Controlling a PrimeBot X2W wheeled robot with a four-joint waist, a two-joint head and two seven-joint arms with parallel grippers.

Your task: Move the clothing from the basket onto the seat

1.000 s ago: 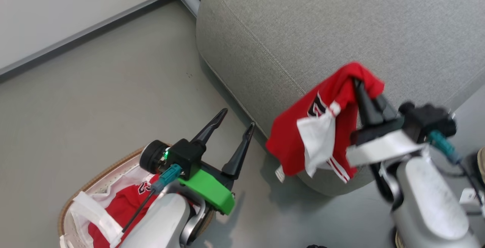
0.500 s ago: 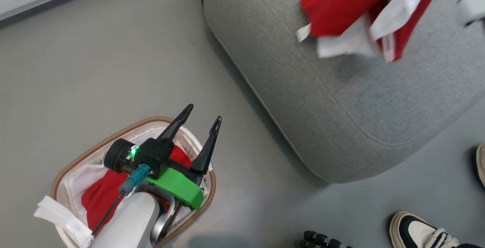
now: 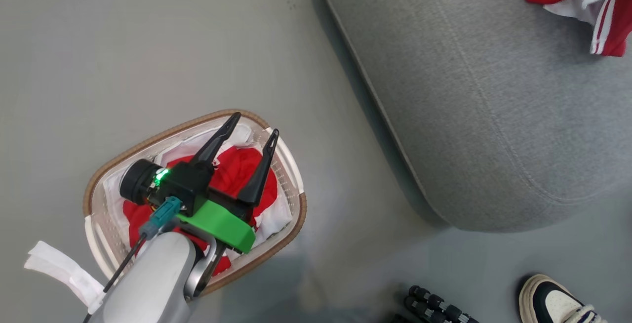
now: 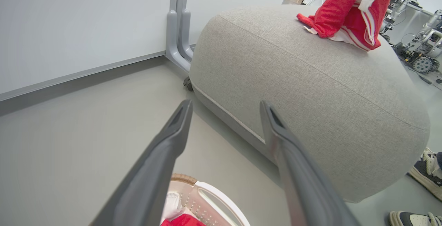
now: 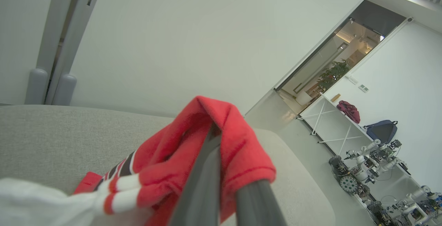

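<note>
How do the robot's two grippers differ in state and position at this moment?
The left gripper is open and empty; the right gripper is shut on a red garment. The left gripper hovers over the basket, above the red clothing lying in it; the right gripper holds its garment over the seat, where the cloth's lower end appears to rest. Both are dark and two-fingered.
</note>
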